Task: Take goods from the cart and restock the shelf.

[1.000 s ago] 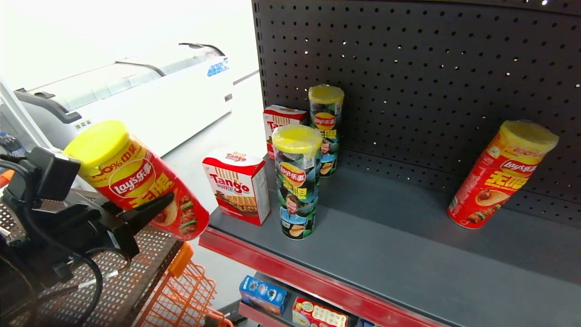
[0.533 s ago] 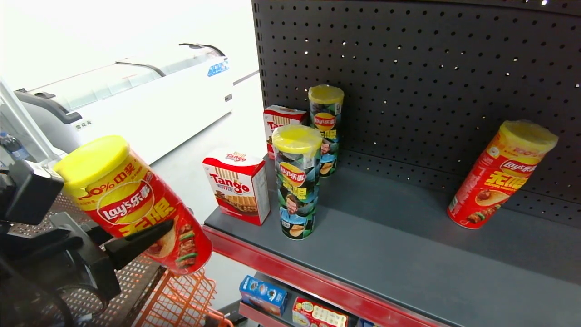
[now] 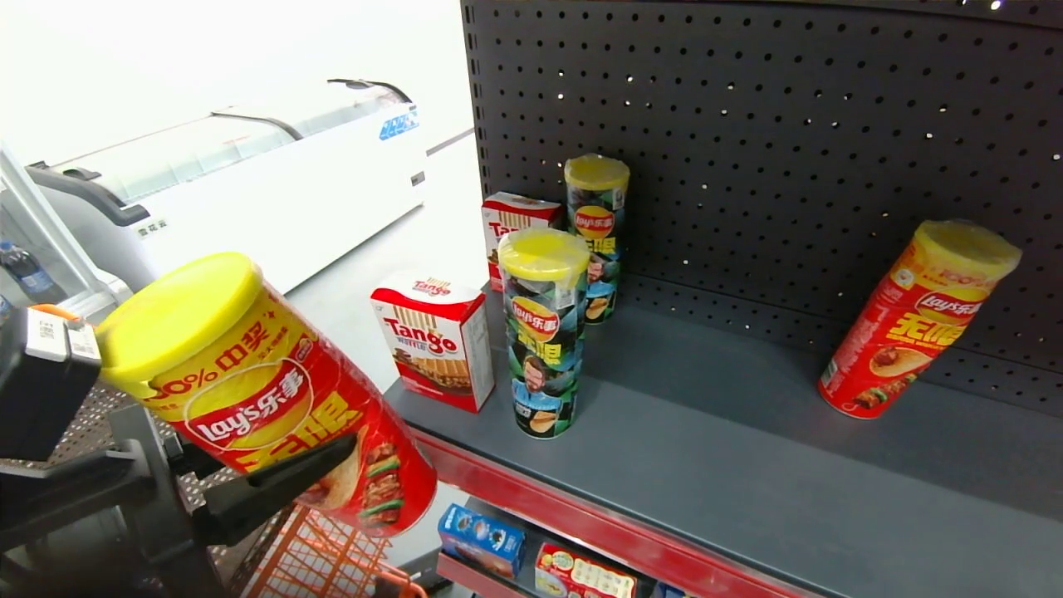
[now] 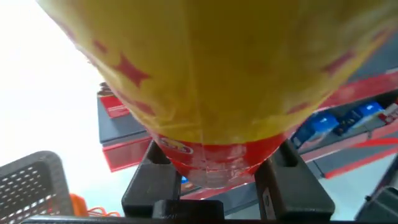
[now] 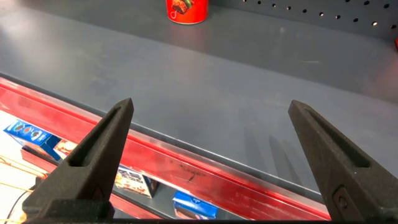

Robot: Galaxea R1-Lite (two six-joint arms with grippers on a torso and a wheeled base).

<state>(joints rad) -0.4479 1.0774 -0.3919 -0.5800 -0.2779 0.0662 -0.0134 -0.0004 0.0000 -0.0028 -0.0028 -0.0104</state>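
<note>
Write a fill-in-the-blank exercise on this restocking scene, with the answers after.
1. The left gripper is shut on the held red can, whose lid is ____.
2. The front green can and the back green can both stand ____ on the shelf.
3. The right gripper hangs above the shelf with jaws ____.
4. The leaning red can is to the robot's ____ of both green cans.

Missing words: yellow; upright; open; right.

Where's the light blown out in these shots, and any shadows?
Head view: background above the freezer washed out white. Left wrist view: white glare beside the red can. Right wrist view: shelf evenly lit, faint shadows on it.
</note>
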